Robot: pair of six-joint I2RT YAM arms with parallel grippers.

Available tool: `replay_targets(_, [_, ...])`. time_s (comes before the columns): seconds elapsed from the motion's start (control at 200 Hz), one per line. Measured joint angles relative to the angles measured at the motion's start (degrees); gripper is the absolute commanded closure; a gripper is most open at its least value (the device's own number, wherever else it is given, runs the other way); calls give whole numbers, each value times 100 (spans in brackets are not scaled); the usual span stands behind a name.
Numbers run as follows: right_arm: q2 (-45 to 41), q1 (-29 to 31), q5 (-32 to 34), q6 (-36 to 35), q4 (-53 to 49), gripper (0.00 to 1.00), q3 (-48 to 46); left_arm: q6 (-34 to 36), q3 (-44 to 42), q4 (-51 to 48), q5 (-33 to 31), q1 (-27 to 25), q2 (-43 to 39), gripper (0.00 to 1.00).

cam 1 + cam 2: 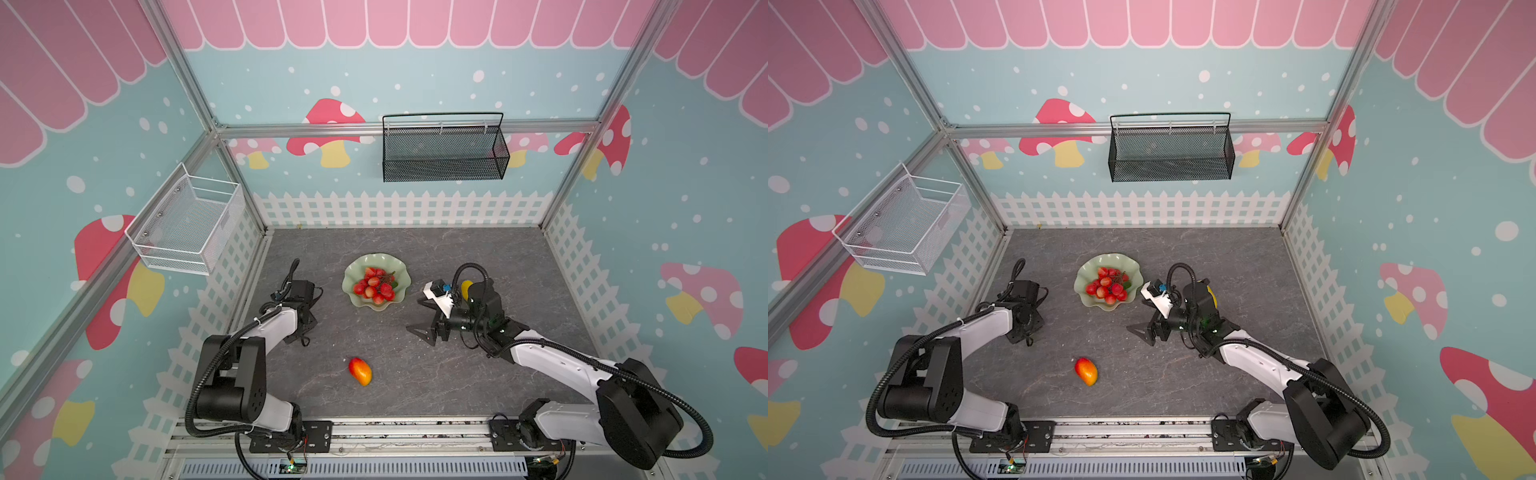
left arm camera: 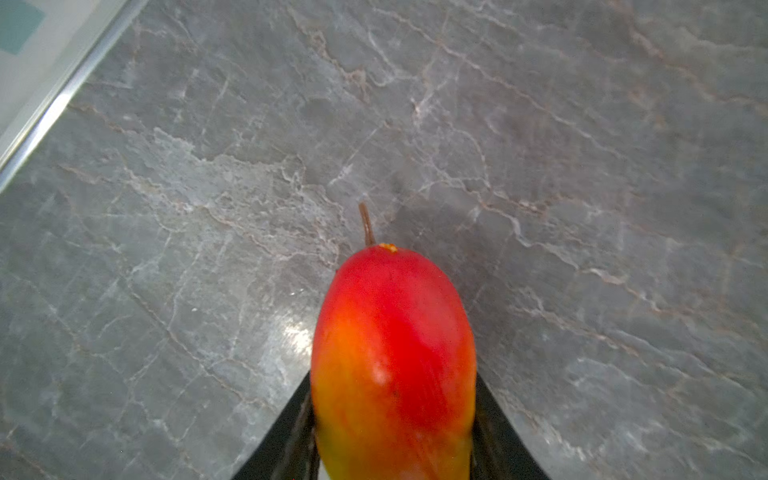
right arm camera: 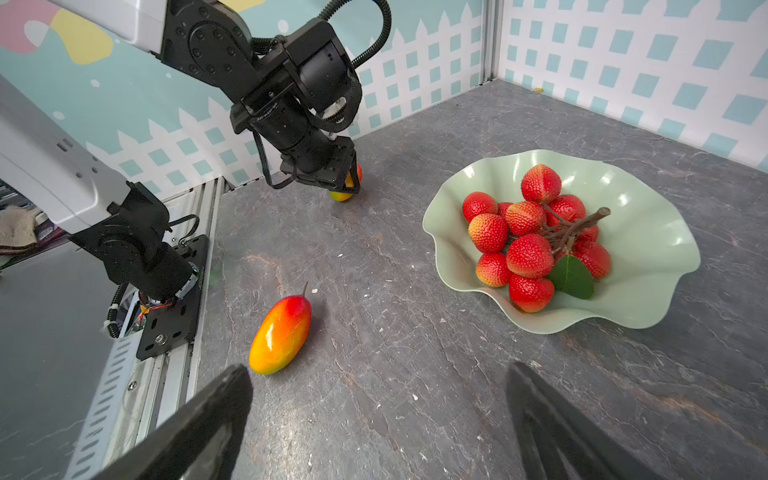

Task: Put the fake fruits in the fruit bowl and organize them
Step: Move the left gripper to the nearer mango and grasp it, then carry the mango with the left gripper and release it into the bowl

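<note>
The pale green fruit bowl (image 1: 356, 266) (image 1: 1088, 270) (image 3: 648, 249) sits mid-table and holds the red berry cluster (image 1: 376, 283) (image 3: 532, 245). One mango-shaped fruit (image 1: 360, 371) (image 1: 1086, 371) (image 3: 280, 334) lies loose near the front. My left gripper (image 2: 393, 376) (image 3: 347, 183) points down at the table left of the bowl, its jaws pressed on both sides of another mango (image 2: 395, 353) (image 3: 343, 195); the wrist hides that mango in both top views. My right gripper (image 1: 417, 313) (image 3: 376, 374) stands open and empty, right of the bowl. A yellow fruit (image 1: 466, 287) peeks out behind the right arm.
A white wire basket (image 1: 187, 224) hangs on the left wall. On the back wall hangs a black mesh basket (image 1: 444, 149). Fence-patterned walls close the table on three sides. A metal rail (image 1: 374, 436) with the arm bases runs along the front.
</note>
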Motion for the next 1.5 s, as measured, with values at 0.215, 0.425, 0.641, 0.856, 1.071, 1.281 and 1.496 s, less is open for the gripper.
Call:
replay_targets(0.215, [-68, -599, 210, 328, 0, 2, -4, 966, 487, 396, 175, -1106, -494, 62])
replay_targets(0.425, [-98, -999, 284, 590, -2, 2, -105, 2035, 1722, 914, 1141, -1285, 105, 62])
replay_targets(0.641, [-304, -1012, 306, 734, -20, 2, -225, 2625, 2809, 896, 1845, -1320, 1427, 62])
replay_targets(0.856, [-660, -1012, 393, 789, -122, 2, -299, 2732, 3281, 675, 1998, -1403, 2046, 59])
replay_targets(1.071, [-793, -1012, 455, 769, -267, 2, -302, 2728, 3379, 463, 1971, -1438, 2179, 50])
replay_targets(1.281, [-774, -1012, 450, 769, -310, 2, -302, 2743, 3379, 396, 1891, -1471, 2177, 45])
replay_targets(1.496, [-732, -1012, 448, 769, -323, 2, -302, 2761, 3209, 396, 1768, -1480, 1856, 37])
